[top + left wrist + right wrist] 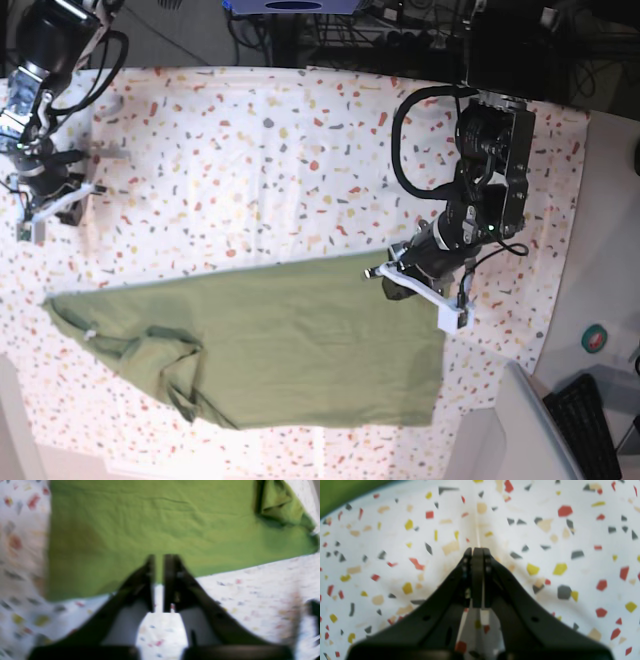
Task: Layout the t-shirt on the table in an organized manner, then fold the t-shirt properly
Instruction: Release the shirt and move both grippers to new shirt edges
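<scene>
The olive-green t-shirt [300, 340] lies spread flat across the near part of the speckled table [250, 150], with a bunched sleeve [165, 365] at its left. My left gripper [392, 272] sits at the shirt's upper right corner. In the left wrist view, this gripper [159, 556] is blurred. Its fingers are nearly together over the shirt [150, 525] at its edge, holding no cloth. A folded part [277, 502] shows at the top right. My right gripper [45, 205] stands at the far left, off the shirt. It [477, 548] is shut on nothing above the bare table [570, 542].
A plain grey-white surface [600, 250] borders the table on the right, with a small round object [597, 338] and a keyboard [590, 420] on it. Cables and dark equipment [500, 40] stand along the back edge.
</scene>
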Robot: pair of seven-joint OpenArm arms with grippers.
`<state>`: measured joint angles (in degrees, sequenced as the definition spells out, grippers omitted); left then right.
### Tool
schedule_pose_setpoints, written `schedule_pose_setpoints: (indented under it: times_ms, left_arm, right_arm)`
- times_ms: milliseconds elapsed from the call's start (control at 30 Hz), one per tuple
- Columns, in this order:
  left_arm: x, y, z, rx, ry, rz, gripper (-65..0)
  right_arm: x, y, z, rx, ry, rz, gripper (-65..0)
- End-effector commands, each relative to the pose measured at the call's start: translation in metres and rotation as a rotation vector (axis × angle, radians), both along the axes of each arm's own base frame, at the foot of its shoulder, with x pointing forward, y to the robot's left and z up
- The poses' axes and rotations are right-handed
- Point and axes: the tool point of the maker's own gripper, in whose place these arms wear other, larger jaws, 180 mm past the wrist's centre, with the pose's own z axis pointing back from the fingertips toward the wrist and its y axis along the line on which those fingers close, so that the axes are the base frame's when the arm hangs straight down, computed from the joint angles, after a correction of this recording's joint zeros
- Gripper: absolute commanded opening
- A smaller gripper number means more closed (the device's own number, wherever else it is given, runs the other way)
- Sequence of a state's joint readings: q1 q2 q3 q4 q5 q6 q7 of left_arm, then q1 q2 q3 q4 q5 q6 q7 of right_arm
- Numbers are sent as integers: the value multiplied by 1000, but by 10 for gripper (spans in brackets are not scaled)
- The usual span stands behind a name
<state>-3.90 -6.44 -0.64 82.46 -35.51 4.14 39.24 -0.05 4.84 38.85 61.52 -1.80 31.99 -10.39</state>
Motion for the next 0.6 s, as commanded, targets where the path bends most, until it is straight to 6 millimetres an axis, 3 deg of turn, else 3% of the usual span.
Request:
schedule_pose_setpoints:
  times_ms: [0,133,200,300,367,567]
  left_arm:
    - [5,21,9,-13,-35,68,-604]
    - [-9,60,-7,-87,9,221,-324]
    - [-14,68,-21,-120,50,256,-196]
    - [-21,73,-39,-124,89,231,-53]
    - [-15,71,-44,-133,93,209,-5]
    - [-6,69,-66,-161,119,213,-3]
  right_arm:
    - [9,-14,17,-31,-55,-10,-650]
    - [-1,-15,11,-37,-31,-3,-650]
    - [-4,-15,9,-37,-25,-3,-650]
    - [-5,-15,8,-37,-22,-2,-650]
    - [-5,-14,8,-35,-22,-2,-650]
    - [-5,-12,7,-31,-22,-2,-650]
